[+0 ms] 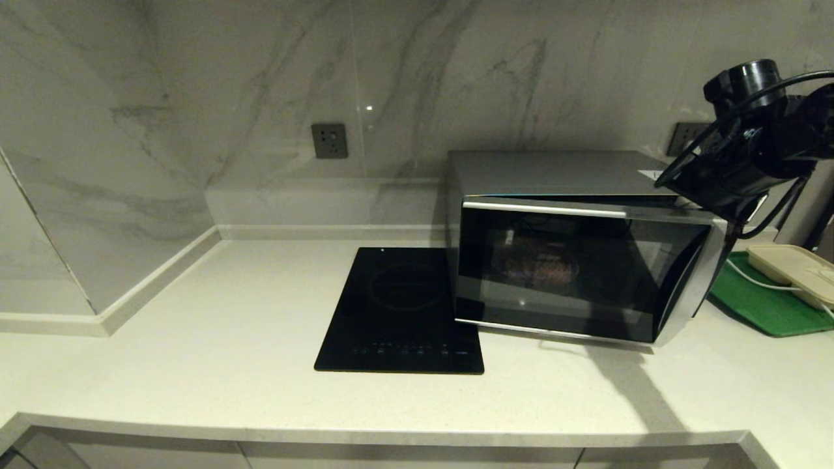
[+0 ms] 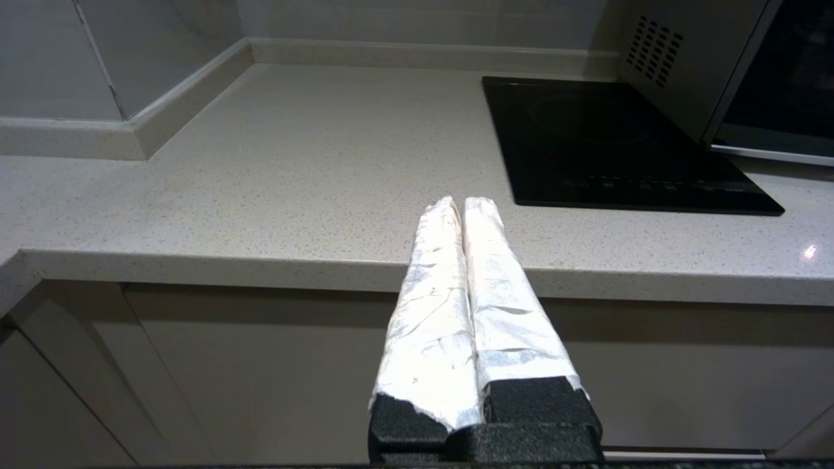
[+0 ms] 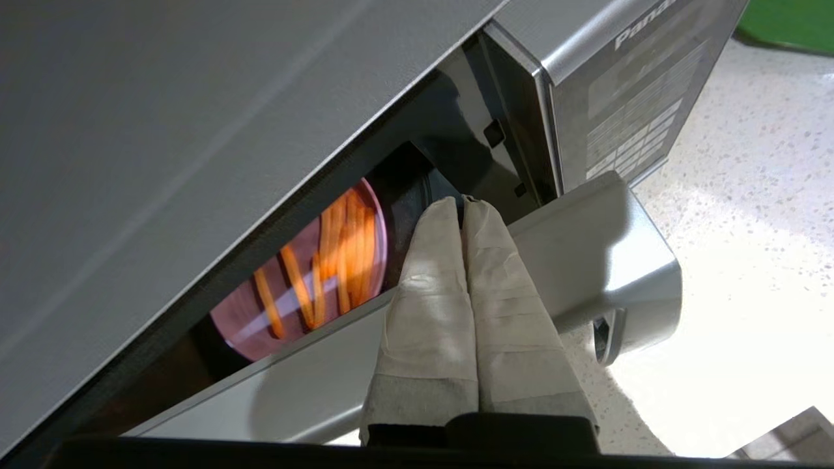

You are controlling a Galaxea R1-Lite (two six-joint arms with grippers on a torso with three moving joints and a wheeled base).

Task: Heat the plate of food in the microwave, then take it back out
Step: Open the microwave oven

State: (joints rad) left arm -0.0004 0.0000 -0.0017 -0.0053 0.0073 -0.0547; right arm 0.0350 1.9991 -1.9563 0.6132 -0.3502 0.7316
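Note:
The silver microwave (image 1: 573, 260) stands right of centre on the counter, its dark glass door (image 3: 586, 234) swung slightly ajar at the right. Through the gap the lilac plate of food (image 3: 306, 280) shows inside, with orange sticks on it; it is dim behind the glass (image 1: 535, 264). My right gripper (image 3: 462, 202) is shut with nothing between its taped fingers, its tips lying over the door's top edge at the gap, beside the keypad panel (image 3: 625, 124). The right arm (image 1: 749, 156) hangs over the microwave's top right corner. My left gripper (image 2: 461, 203) is shut and idle before the counter's front edge.
A flat black induction cooktop (image 1: 404, 312) lies against the microwave's left side. To the right, a green mat (image 1: 762, 299) carries a beige lidded box (image 1: 795, 270) and a white cable. Marble walls with sockets (image 1: 329, 141) close the back and left.

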